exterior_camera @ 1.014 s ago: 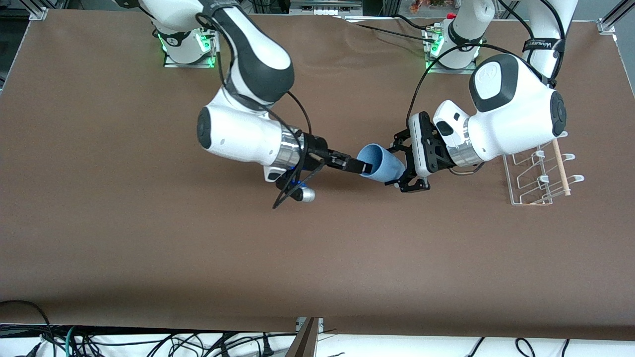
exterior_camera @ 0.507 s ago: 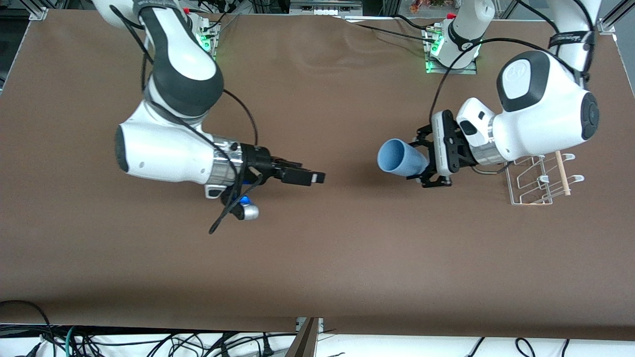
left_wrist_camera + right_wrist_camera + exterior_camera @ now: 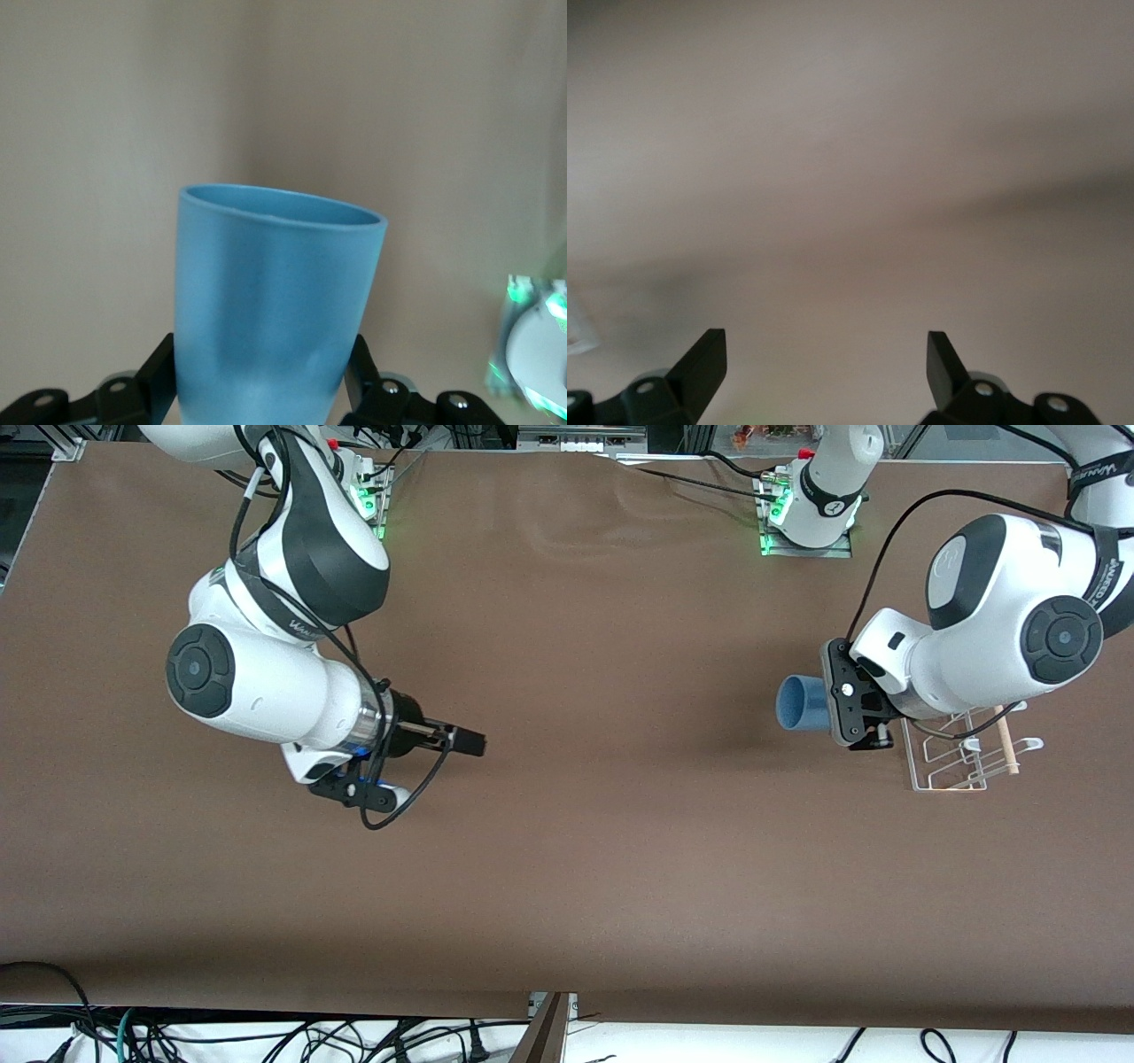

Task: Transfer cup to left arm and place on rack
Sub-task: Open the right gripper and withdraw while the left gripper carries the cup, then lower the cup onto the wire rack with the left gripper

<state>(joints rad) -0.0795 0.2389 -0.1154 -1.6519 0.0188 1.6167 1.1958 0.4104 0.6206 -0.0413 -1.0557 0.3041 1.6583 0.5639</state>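
Entry, handover stage. Since a second ago I see the cup [image 3: 802, 703] go from being shared between both arms at mid-bench to being carried by the left arm alone. The left gripper [image 3: 828, 708] is clenched on the cup's base, mouth pointing toward the right arm's end of the bench, now just beside the rack [image 3: 961, 748], at about its 9 o'clock in the front view. In the left wrist view the cup [image 3: 275, 310] sits squarely between the fingers [image 3: 151, 390].

The right gripper [image 3: 465, 740] has let go and pulled back; it is released, its fingers [image 3: 700, 359] spread with nothing between them, over bare bench [image 3: 567, 850] toward its own end. I judge the transfer complete; only the placing on the rack is left, and the right arm waits.

Count:
- cups: one, light blue, in the air.
- racks: one, clear, white-edged, with several hooked pegs and one wooden dowel [image 3: 1005, 742], nothing hung on it.
- arms: two.
- grippers: two, one loaded, one free.

Next, I expect, I must turn the cup mouth-down over a peg.
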